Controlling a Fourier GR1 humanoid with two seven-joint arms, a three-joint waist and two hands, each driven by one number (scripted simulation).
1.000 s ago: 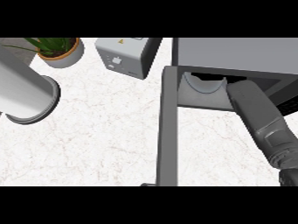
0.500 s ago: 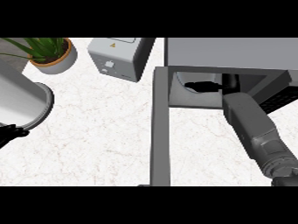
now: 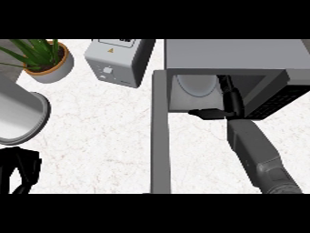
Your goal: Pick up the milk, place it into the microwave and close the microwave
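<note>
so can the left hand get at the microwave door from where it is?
Probably yes. The left hand sits low at the view's left, and bare counter lies between it and the open door. The right hand is inside the microwave, beyond the door.

The white marble-veined table [image 3: 110, 136] looks smooth and faintly polished. The grey box-shaped microwave [image 3: 237, 57] has a matt, metal-like shell, and its open grey door [image 3: 160, 136] looks the same. The small light grey toaster [image 3: 117, 61] has a smooth, matt look. The leafy green plant's round pot [image 3: 50, 70] appears matt grey with a terracotta-brown rim.
</note>
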